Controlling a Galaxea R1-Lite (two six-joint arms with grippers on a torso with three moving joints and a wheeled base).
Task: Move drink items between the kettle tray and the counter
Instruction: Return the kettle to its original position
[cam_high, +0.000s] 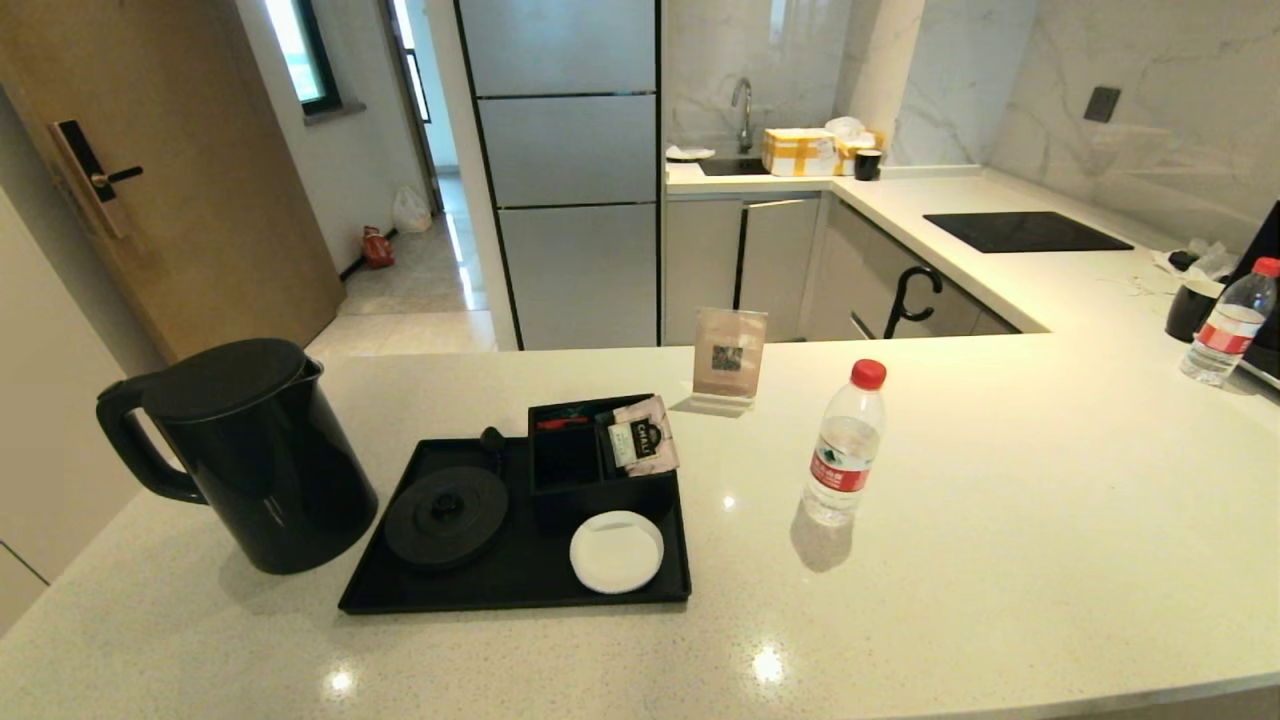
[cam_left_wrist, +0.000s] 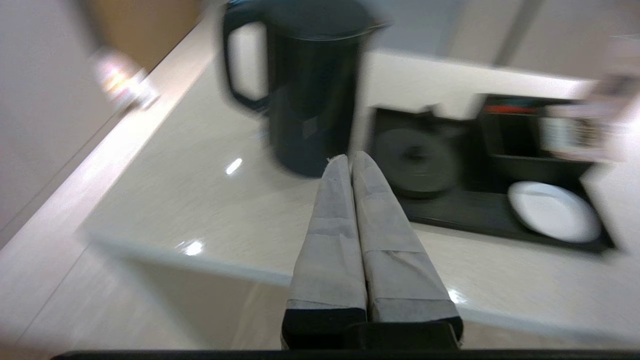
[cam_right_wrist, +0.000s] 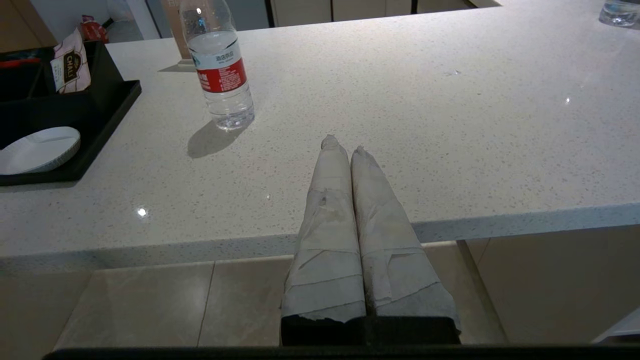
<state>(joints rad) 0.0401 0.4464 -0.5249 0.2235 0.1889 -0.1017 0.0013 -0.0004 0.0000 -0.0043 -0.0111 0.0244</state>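
The tall black kettle (cam_high: 255, 450) (cam_left_wrist: 310, 85) stands on the counter (cam_high: 1000, 520) just left of the kettle tray (cam_high: 470, 590), off its round base (cam_high: 447, 515) (cam_left_wrist: 417, 162). Right of the tray, upright on the counter, is the clear water bottle (cam_high: 845, 445) (cam_right_wrist: 218, 70) with red cap and label. The tray also bears the compartment box (cam_high: 580, 465) and the white coaster (cam_high: 616, 551) (cam_right_wrist: 37, 149). Neither arm shows in the head view. My left gripper (cam_left_wrist: 348, 159) is shut and empty, near the counter's front edge, facing the kettle. My right gripper (cam_right_wrist: 343, 144) is shut and empty, short of the bottle.
A pale sachet (cam_high: 643, 437) leans in the box. A small card stand (cam_high: 729, 358) is behind the tray. At the far right are a second bottle (cam_high: 1230, 322) and a black mug (cam_high: 1192, 308). A glass cooktop (cam_high: 1025, 231) lies on the back counter.
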